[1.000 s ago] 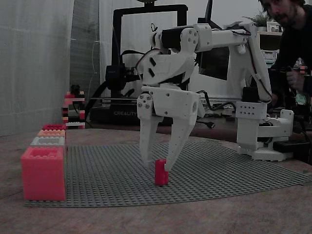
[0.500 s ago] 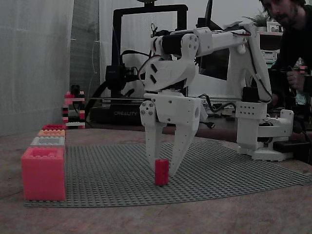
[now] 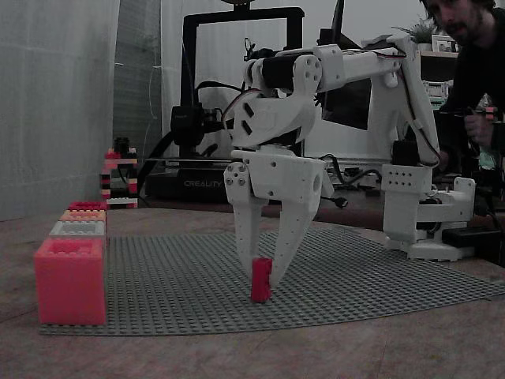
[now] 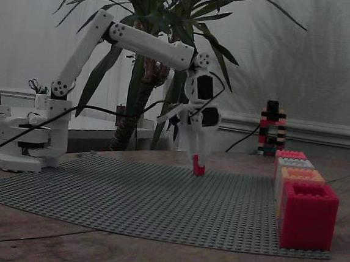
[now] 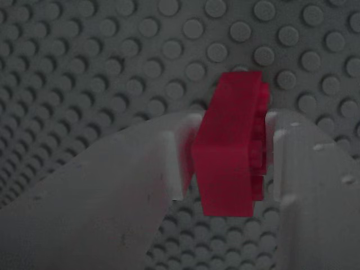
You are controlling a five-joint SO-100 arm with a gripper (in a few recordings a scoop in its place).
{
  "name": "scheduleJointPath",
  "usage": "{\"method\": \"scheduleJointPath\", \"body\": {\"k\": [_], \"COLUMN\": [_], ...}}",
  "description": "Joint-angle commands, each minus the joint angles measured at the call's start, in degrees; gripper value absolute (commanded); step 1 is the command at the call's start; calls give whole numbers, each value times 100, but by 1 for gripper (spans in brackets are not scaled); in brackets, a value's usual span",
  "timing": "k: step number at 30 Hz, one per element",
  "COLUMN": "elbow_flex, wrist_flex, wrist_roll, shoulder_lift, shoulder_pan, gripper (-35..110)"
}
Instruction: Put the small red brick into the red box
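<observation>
1. Red small brick (image 5: 233,146) stands upright on the grey studded baseplate (image 3: 355,276), mid-plate.
2. Gripper (image 3: 260,272) jaws straddle it, pinching both sides.
3. Red box (image 3: 87,206) lies far left.

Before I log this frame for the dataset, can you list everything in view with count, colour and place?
small red brick: one, bright red, upright on the baseplate, between the fingers
baseplate: one, grey, studded, on the table
row of boxes: four along the baseplate's edge; salmon-pink box nearest in a fixed view, then grey box, orange box, red box
brick tower: one, striped, behind the boxes
3D printer: one, black, behind the arm
plant: one, green, behind the arm
person: one, at the right edge
hand: one, white, shut on the brick
</observation>
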Motion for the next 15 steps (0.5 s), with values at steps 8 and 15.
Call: {"method": "scheduleJointPath", "body": {"k": [8,15], "elbow_flex": [-97,-536], "wrist_flex": [-501,-1020], "wrist_roll": [-431,-1178], "shoulder_lift": [1151,1397], "shoulder_pan": [229,1160], "gripper": [0,0]}}
